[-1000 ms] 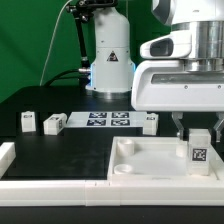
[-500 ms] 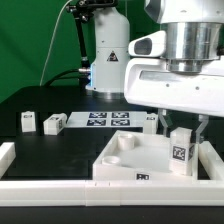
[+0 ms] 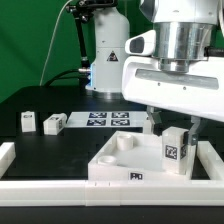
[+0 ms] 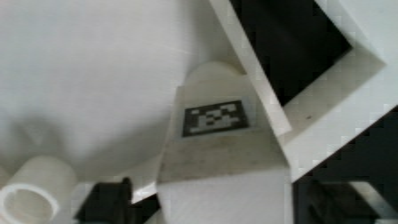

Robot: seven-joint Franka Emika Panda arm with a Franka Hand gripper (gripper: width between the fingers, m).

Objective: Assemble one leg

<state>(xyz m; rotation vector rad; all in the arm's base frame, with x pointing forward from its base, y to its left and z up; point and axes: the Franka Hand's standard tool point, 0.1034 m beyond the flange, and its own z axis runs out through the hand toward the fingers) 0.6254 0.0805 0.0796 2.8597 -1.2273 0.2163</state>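
My gripper [image 3: 172, 130] is open around a leg [image 3: 175, 150], a small white upright block with a black-and-white tag on its front. The leg's lower end stands inside the large white tray-like piece [image 3: 120, 165], near its corner at the exterior view's right. A round socket [image 3: 122, 143] shows at the tray's far corner. In the wrist view the leg [image 4: 217, 150] runs out from between my dark fingers [image 4: 111, 195], tag facing the camera, over the tray's white floor [image 4: 89, 80]. The contact under the leg is hidden.
Two more small white legs [image 3: 27, 121] [image 3: 54, 123] are on the black table at the exterior view's left. The marker board [image 3: 105, 119] lies behind the tray. A white raised border [image 3: 40, 188] runs along the table's front and left edges.
My gripper and the leg between its fingers have moved toward the exterior view's left. The tray-like piece has turned and shifted left with them, one corner now pointing at the front.
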